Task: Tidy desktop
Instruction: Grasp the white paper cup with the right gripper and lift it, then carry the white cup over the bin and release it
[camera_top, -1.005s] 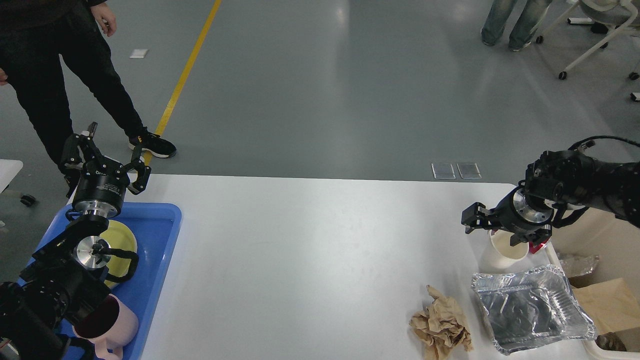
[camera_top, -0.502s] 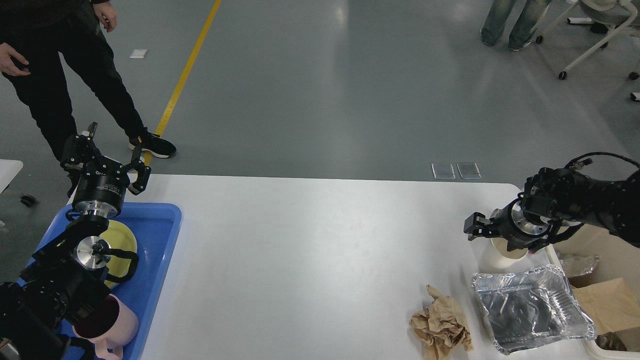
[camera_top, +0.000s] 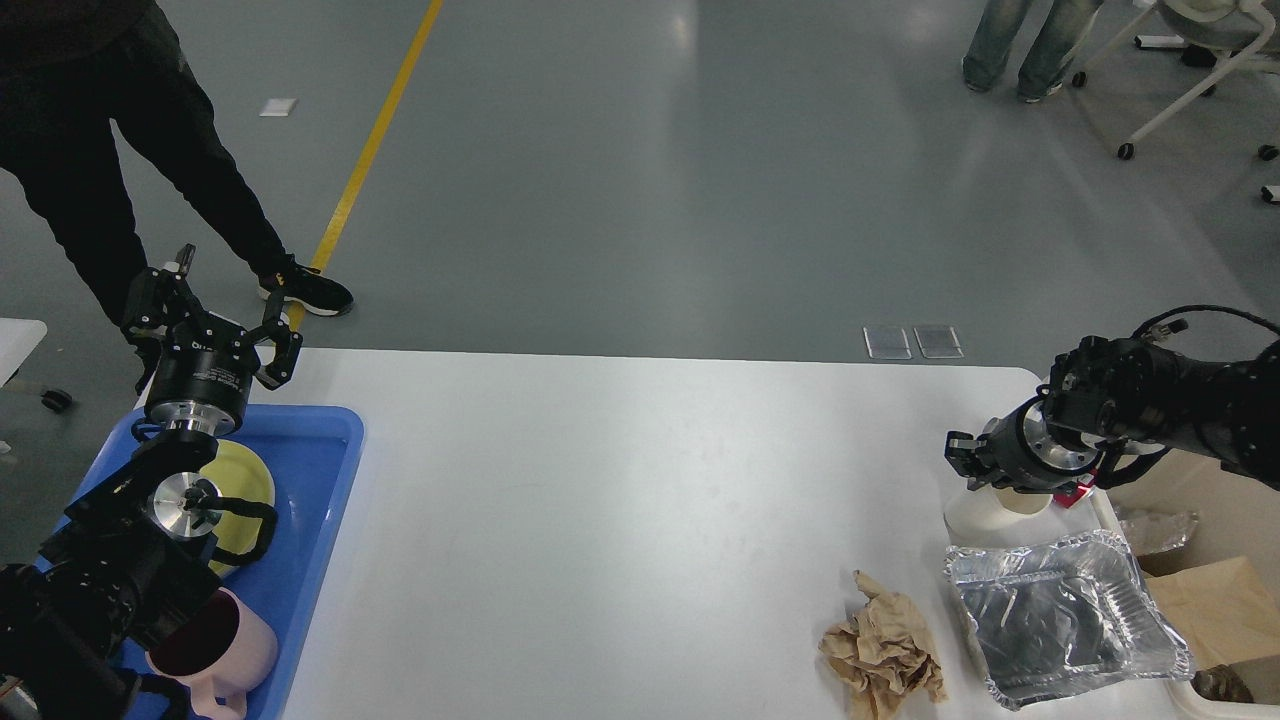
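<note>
**Head view: right arm down on the paper cup**

Head view shows my right gripper (camera_top: 968, 462) lower than a second ago, now down over the rim of the white paper cup (camera_top: 975, 518) near the far right side of the large white rectangular desktop (camera_top: 620, 500). The cup's mouth, open to view a second ago, is now covered by the wrist. The fingers are small and dark, so I cannot tell whether they are apart or clamped on the rim.

My left gripper (camera_top: 215, 325) has not moved; it hovers over the far end of the blue rectangular plastic tray (camera_top: 320, 480), fingers spread apart, holding nothing. The tray holds a yellow round plate (camera_top: 245, 480) and a pink plastic mug (camera_top: 235, 650).

On the desktop near the cup: a crumpled brown paper wad (camera_top: 885, 650) and a crinkled foil tray (camera_top: 1065, 615), just beside each other. The cream plastic bin (camera_top: 1215, 590) sits off the right edge.

Judgement: cup grasp is in progress; the paper and foil are not yet cleared. Task is early-to-middle.
</note>
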